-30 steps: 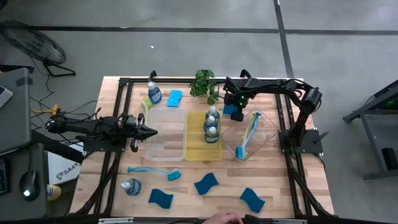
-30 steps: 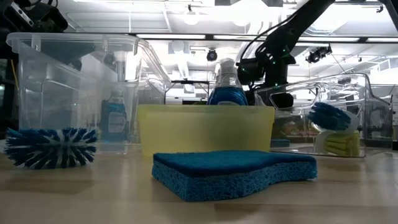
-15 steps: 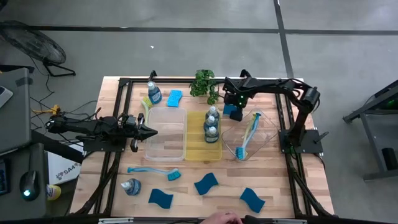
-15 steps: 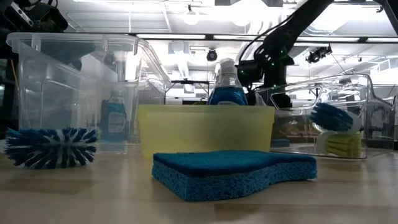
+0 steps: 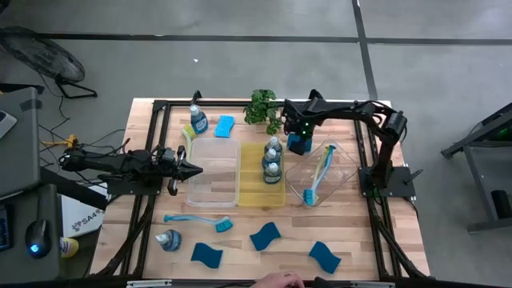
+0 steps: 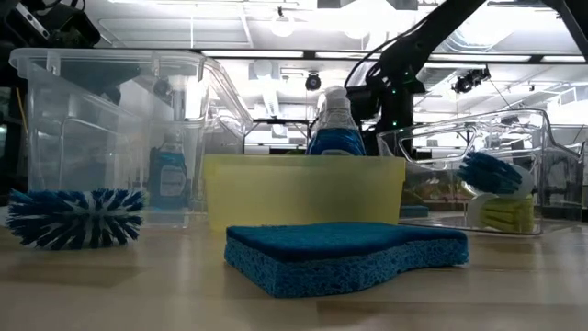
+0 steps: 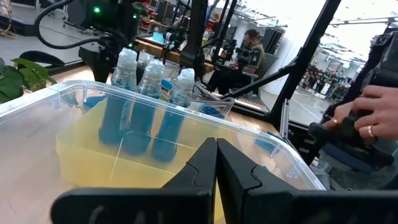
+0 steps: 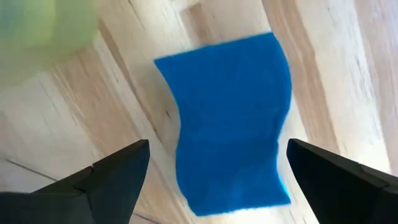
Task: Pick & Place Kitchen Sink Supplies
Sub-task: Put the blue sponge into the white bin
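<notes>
The right end effector hangs with fingers spread wide over a wavy blue sponge lying flat on the counter beside the yellow tray, where an off-centre descent would likely nudge it aside, not pinch it.

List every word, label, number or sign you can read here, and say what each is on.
None can be read.
Box left of the table: dark print, too small to read.
Soap bottles in the yellow tray: no label visible.
Sponge under the right gripper: blank.
</notes>
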Controlling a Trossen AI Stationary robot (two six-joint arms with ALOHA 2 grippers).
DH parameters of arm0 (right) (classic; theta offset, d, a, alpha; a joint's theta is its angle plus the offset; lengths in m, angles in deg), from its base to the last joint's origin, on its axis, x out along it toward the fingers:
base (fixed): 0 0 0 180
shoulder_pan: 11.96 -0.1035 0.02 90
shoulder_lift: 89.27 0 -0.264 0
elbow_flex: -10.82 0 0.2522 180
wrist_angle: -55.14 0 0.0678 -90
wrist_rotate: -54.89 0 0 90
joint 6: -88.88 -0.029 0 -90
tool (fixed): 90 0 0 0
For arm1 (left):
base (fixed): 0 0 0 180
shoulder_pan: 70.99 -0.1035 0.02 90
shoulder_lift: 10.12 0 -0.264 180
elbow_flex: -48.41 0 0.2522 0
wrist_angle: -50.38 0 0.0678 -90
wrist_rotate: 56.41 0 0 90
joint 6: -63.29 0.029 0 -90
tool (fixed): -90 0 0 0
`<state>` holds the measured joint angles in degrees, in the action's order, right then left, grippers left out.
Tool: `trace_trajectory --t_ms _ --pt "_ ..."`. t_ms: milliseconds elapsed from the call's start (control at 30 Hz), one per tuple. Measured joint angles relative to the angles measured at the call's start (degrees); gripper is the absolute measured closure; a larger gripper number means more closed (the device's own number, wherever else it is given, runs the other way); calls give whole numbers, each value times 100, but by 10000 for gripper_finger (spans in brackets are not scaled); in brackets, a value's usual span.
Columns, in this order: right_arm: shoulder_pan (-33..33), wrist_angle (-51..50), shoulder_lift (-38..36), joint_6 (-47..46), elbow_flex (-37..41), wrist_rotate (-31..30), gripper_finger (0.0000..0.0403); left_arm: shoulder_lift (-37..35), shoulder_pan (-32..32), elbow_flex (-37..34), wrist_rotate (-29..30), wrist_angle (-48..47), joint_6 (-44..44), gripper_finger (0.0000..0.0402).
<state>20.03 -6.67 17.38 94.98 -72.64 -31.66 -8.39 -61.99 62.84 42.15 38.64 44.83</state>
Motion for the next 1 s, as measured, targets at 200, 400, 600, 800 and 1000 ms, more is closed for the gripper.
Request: trace_trajectory --t_ms 200,400,600,800,1000 --pt "-25 317 161 -11 13 -241 29 0 1 0 0 0 0 399" --pt "-20 459 404 -11 4 -321 29 1 1 0 0 2 0 399" --pt "-25 461 425 -136 5 -320 45 1 -1 0 -2 0 0 399" --pt "-29 400 427 -174 5 -309 106 1 0 0 0 1 0 399" --pt "-29 385 430 -170 5 -330 167 0 -1 0 0 1 0 399"
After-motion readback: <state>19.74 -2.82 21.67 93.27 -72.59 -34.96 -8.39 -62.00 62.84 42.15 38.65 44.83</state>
